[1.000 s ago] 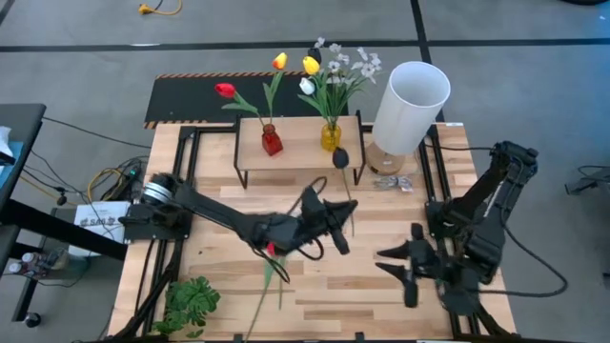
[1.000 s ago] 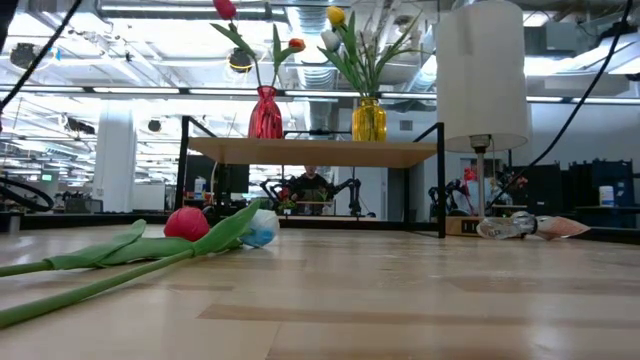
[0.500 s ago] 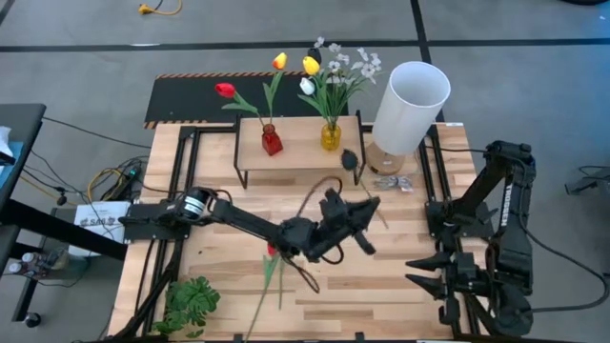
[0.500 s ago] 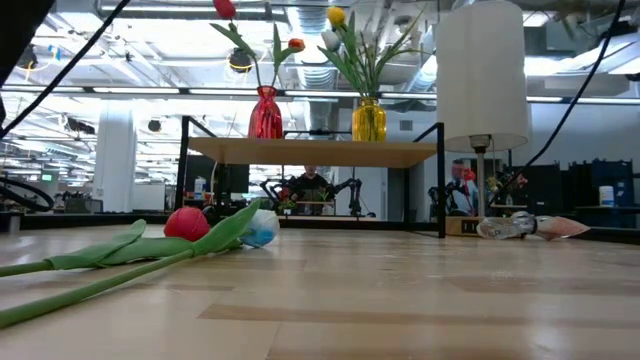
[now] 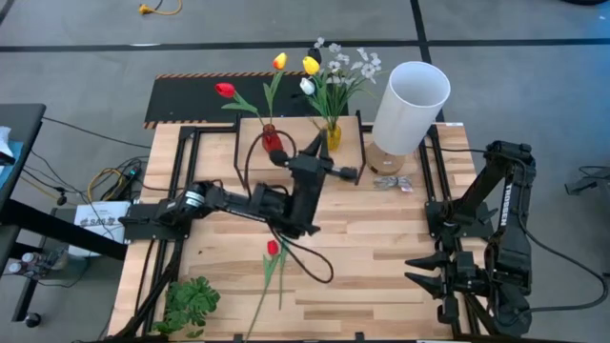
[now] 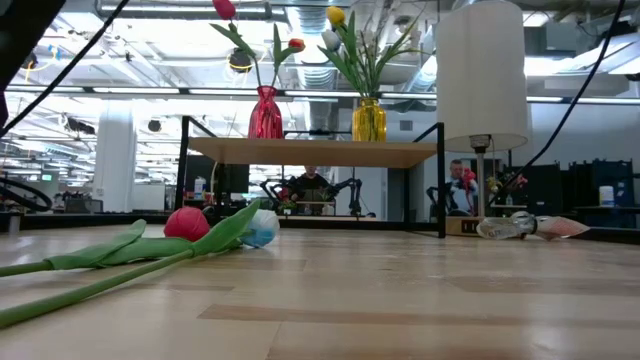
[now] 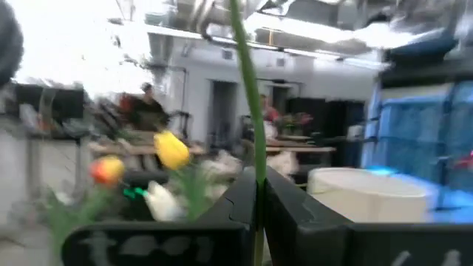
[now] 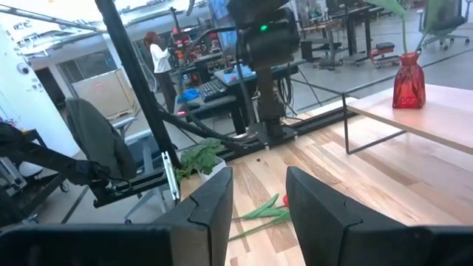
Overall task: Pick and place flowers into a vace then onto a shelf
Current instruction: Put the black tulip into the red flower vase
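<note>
Clamped together on a thin green stem (image 7: 250, 111), the jaws of the left gripper (image 5: 307, 168) held a dark-headed tulip (image 5: 351, 174) above the front edge of the shelf (image 5: 303, 149); the wrist view showed the stem running up between the two dark fingers (image 7: 238, 203). Just beyond stood the yellow vase (image 5: 331, 136), already crowded with yellow and white tulips and a spray of small white blossoms (image 5: 355, 65), and beside it the red vase (image 5: 272, 141) with a red and an orange-yellow tulip. Judged from the task, the step in hand was seating this stem in a vase. To do it well, the stem's lower end would need to be brought directly over the narrow mouth, the stem turned near upright, and the descent kept slow enough not to tip the vase or snag the blooms. A red tulip (image 5: 272, 250) and a white one lay on the table (image 5: 400, 238) in front of the shelf, not yet gathered. At the table's right edge the right gripper (image 5: 440, 276) waited, its jaws apart, well clear of the white lampshade (image 5: 410, 105).
</note>
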Controlling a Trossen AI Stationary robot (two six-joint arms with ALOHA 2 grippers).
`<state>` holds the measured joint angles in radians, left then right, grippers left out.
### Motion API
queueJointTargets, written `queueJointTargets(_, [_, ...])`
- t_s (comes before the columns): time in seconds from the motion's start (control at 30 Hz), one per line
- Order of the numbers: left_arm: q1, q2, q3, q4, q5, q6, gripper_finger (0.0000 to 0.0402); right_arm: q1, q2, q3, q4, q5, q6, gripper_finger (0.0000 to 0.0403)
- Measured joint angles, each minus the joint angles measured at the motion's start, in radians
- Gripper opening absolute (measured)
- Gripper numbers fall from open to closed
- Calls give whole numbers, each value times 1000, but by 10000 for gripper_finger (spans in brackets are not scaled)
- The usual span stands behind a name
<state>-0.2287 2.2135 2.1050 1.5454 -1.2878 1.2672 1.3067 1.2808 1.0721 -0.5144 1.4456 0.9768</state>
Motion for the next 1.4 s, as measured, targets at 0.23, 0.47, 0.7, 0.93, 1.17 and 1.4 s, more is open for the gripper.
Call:
queueJointTargets(0.23, [54,-11,0,1,-8,126,0,0,0,0,5,-3,0,118])
queueJointTargets(0.47, [103,-16,-1,-34,-59,77,0,0,0,0,26,-4,-5,118])
queueJointTargets(0.7, [92,-16,-128,-53,-126,-63,0,0,0,0,20,-3,-16,118])
queueJointTargets(0.93, [57,-39,-293,3,-137,-48,0,-8,0,0,30,-7,-14,118])
queueJointTargets(1.17, [87,-220,-501,7,-155,-73,0,-8,0,0,30,-8,-8,118])
queueJointTargets(1.4, [128,-472,-759,7,-192,-229,0,-32,0,0,25,-8,-16,118])
